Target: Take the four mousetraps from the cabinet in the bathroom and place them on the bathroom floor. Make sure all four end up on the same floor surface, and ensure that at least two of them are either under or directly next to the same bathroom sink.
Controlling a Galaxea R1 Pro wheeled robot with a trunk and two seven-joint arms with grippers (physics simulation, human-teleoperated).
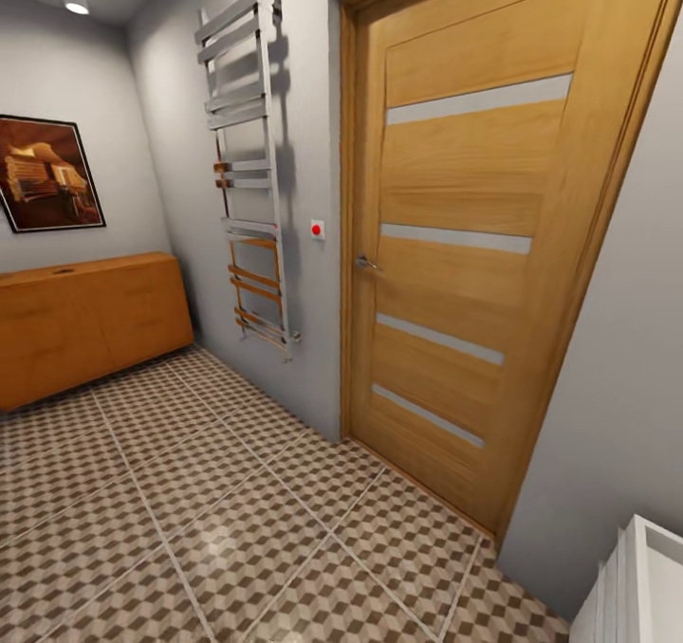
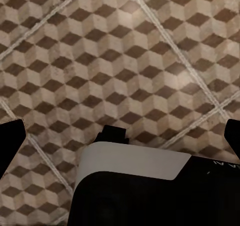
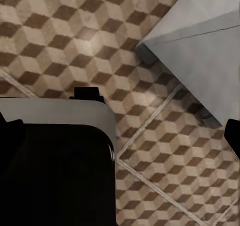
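Observation:
The cabinet [image 1: 90, 325], low and orange-brown with a flat top, stands against the far left wall in the head view. Its fronts are shut. A small dark spot [image 1: 64, 270] on its top is too small to identify. The mousetraps are out of view. The bathroom floor [image 1: 190, 510], tiled in a brown-and-beige cube pattern, spreads from me to the cabinet. In the left wrist view my left gripper [image 2: 120, 141] is open over the floor [image 2: 125, 51], with nothing between its fingertips [image 2: 10, 146]. My right gripper [image 3: 120, 133] is open above the tiles [image 3: 165, 161] too. The sink is out of view.
A shut wooden door [image 1: 474, 235] with pale stripes is right ahead. A chrome towel radiator [image 1: 249, 164] hangs on the wall beside it. A white unit's corner [image 1: 636, 581] sits at the near right. A pale grey block [image 3: 200, 46] borders the floor. My dark base [image 2: 150, 196] is below.

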